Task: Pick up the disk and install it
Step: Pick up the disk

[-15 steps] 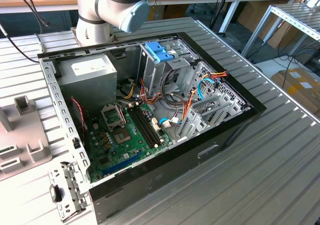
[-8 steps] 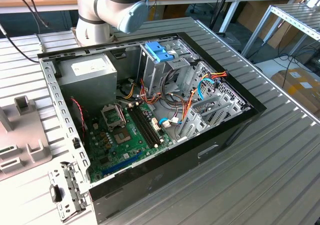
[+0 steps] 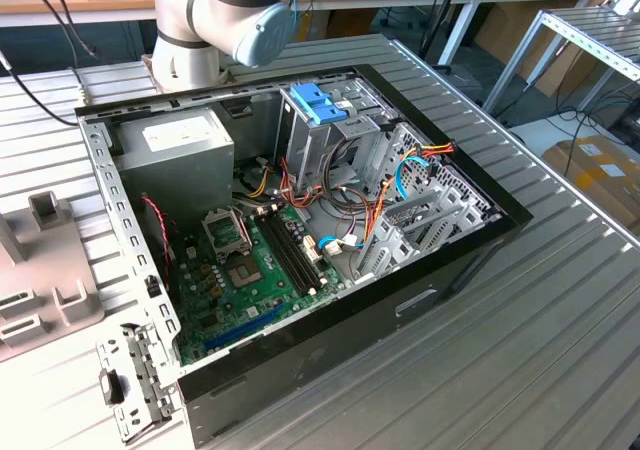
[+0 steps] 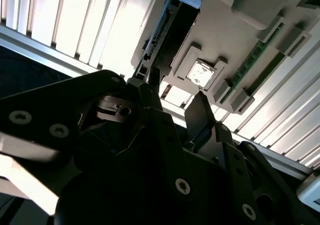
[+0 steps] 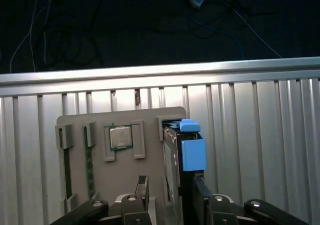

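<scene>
The end effector (image 5: 170,181) hangs with its fingers spread, pinching nothing; the disk (image 5: 192,152) stands on edge in a slot of the grey holder (image 5: 80,122), just beyond the fingertips, beside a processor chip (image 5: 120,137); in the exterior view the holder lies on the ribbed surface (image 3: 540,370) at 9 o'clock from the open computer case (image 3: 450,260), at the exterior view's left.

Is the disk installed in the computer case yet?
No, the disk stands on edge in a slot of the grey holder tray.
</scene>
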Controlling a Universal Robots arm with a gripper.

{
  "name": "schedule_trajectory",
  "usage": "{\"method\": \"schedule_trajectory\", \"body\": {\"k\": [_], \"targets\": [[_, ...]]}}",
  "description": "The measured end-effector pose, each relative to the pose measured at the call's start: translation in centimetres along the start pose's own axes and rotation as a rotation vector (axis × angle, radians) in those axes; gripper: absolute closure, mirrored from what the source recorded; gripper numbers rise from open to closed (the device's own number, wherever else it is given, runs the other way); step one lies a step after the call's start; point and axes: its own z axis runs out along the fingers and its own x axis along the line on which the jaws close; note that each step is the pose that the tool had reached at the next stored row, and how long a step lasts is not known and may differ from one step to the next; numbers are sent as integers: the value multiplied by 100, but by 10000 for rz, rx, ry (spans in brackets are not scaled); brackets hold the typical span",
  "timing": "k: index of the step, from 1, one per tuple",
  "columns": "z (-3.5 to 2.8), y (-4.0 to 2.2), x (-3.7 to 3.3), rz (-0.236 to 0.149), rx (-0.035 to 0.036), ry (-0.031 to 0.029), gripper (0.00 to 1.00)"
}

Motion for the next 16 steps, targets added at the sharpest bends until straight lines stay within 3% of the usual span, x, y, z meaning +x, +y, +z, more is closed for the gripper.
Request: {"method": "schedule_trajectory", "body": {"k": [5,13,14,15,16], "targets": [[39,14,-157,-144,-2,6,52],[108,66,-180,-778,-17,33,52],[203,125,-175,-866,-19,37,52],[381,142,-169,-935,-22,40,52],[464,149,-167,-965,-22,42,52]]}}
